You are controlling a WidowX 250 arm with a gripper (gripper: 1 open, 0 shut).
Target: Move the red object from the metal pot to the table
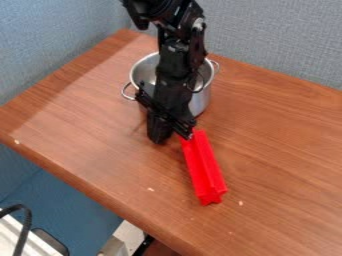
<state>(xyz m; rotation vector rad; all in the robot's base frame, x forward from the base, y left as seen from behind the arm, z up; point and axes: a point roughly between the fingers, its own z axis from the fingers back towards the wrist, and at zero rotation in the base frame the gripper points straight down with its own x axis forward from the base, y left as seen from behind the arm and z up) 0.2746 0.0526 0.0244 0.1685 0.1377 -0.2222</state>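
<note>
The red object [205,170] lies flat on the table [80,110], stretching from just in front of the metal pot [198,100] toward the near edge. My gripper [163,134] points down in front of the pot, its fingertips low over the tabletop. They sit just left of the block's end nearest the pot. The fingers are shut together and I see nothing between them. The black arm rises over the pot and hides most of its inside.
A blue wall [54,35] runs behind the table on the left and back. The table's front edge [80,185] slants from left to lower right. Part of a dark frame [16,228] shows below at the bottom left.
</note>
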